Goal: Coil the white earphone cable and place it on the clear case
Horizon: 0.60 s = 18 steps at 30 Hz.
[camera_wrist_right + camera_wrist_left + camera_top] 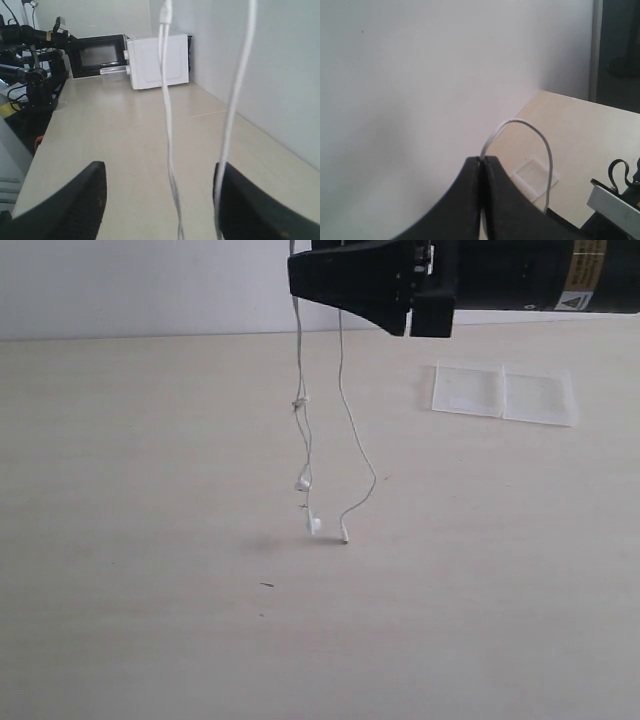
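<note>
The white earphone cable (357, 440) hangs down from above the picture in two runs. Its two earbuds (313, 524) dangle just over the table, and the plug end (345, 537) touches it. My left gripper (483, 160) is shut on the cable (540, 140), which loops out of its tips; it is out of the exterior view. My right gripper (320, 285) (159, 170) is open up high. The twisted strands (167, 125) hang between its fingers, and the single strand (235, 110) lies against one finger (235, 200). The clear case (505, 393) (535, 175) lies flat at the back right.
A white microwave (157, 60) and a black appliance (97, 55) stand at the table's far end by the wall. Black arm hardware (35, 75) stands off one side. A small dark speck (267, 585) lies on the table.
</note>
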Available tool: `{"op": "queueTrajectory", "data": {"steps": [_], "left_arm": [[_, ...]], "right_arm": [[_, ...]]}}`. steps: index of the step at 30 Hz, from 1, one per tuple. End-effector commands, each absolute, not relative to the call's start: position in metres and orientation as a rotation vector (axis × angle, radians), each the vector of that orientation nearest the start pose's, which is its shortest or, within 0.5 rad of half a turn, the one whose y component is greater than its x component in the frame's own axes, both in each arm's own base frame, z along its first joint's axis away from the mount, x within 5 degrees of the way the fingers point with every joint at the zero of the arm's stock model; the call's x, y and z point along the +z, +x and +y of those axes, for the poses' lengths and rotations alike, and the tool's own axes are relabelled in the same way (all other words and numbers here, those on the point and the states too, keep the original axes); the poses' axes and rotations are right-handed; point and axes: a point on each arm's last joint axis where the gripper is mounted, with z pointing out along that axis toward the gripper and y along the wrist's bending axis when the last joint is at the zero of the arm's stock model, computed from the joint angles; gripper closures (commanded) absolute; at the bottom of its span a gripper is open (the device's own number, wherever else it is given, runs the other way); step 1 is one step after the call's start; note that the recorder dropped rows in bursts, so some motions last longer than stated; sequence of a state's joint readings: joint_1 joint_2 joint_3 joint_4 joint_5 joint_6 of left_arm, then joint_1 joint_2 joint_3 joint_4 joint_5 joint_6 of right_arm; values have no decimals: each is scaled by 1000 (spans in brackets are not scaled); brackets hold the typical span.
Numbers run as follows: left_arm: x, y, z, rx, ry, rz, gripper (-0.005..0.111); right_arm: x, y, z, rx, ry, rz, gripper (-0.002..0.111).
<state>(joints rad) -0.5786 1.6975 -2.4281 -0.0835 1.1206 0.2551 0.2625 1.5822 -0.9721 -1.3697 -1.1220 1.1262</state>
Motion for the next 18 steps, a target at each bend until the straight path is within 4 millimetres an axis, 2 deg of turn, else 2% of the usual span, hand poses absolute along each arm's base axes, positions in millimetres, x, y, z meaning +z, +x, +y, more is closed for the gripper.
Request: {"op": "queueTrajectory", "data": {"steps": [1,9,14,18], "left_arm": [[572,258,-177,-327,769,1706,107],[573,258,-177,-329,763,1694,107],[575,258,-177,-331,753,1674,107],[575,258,-177,-349,735,1683,107]], "right_arm": [[293,282,171,1059,-986,1455,48],[287,276,183,1071,-991,1495,48],[279,280,187,994,-915,1603,48],[280,286,187,977,-791,1648,48]]}}
